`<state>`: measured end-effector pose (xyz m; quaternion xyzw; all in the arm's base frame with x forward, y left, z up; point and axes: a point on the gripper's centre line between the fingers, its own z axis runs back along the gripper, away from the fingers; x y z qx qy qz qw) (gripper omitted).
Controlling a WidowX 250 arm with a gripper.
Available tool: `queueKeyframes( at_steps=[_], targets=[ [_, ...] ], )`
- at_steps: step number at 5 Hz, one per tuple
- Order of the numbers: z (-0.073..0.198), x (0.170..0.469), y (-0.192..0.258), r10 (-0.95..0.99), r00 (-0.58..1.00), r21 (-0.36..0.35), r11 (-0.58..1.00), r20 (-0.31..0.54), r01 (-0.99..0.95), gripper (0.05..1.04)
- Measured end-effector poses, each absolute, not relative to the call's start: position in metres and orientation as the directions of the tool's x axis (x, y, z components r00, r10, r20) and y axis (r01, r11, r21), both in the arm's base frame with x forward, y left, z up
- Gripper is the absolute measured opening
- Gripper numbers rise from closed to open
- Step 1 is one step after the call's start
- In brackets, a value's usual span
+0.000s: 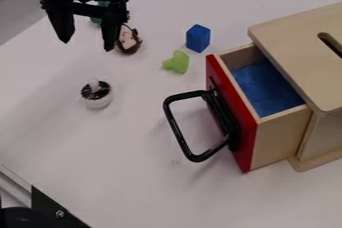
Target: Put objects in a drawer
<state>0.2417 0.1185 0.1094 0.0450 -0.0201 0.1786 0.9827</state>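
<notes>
Arm pose: the black arm comes in from the top edge at the left, and its gripper (87, 45) hangs down over the far left part of the desk (133, 184), tips pointing down.
Jaws: open, spread well apart.
Doll-like figure: the brown-haired toy figure (129, 42) lies just beside the finger on the view's right.
Teal item: a teal object (97, 20) is partly hidden behind the gripper.
Drawer: pulled out from the wooden box (300, 47) at the right; its red front (230, 114) and black handle (190, 157) face left, and blue covers its inside bottom (266, 88).
Blue block: the block (198, 38) stands on the desk near the drawer's far corner.
Green toy: the light green piece (177, 62) lies between the figure and the red front.
Round toy: the white toy with a black-patterned top and a knob (97, 93) sits left of the handle, well apart from it.
Edges: the far left desk edge slants behind the gripper; a metal strip (15, 186) borders the near left corner.
Room: bare desk stretches between the round toy and the handle, and in front of the handle.
</notes>
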Motion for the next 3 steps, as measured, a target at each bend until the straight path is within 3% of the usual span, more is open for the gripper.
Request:
queueKeyframes(
  at_steps=[3],
  targets=[
    [0.071,0.231,0.130,0.387,0.921,0.114,0.918,-0.038,-0.381,0.999]
  ],
)
